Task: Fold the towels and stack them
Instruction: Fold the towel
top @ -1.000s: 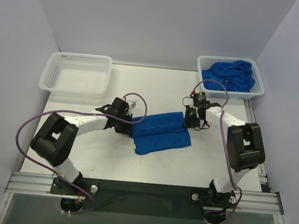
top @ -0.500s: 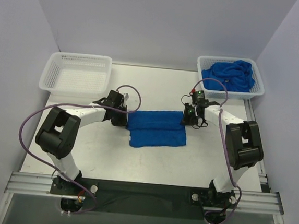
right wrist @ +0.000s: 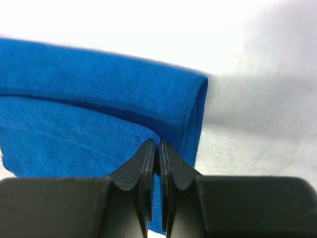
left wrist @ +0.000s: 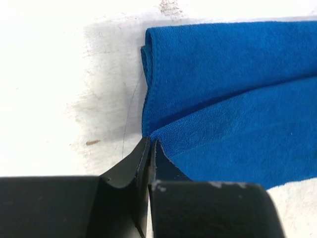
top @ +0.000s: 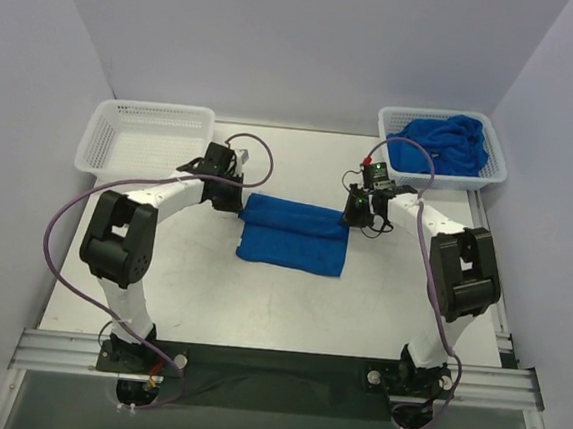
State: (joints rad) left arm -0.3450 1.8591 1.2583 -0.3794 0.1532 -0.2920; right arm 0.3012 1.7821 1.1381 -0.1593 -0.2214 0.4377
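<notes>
Pincers [left wrist: 150, 148] [right wrist: 157, 151] pinch opposite towel [top: 293, 233] edges; bare table [top: 259, 302] nearer.

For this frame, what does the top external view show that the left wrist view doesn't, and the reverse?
Only the top external view shows both arms, the right claw at the towel's right end, the empty white basket at back left, and the basket at back right heaped with more blue towels. Only the left wrist view shows the left claw shut on the towel's edge and the doubled hem beyond it. Both show the folded blue towel lying on the white table.
</notes>
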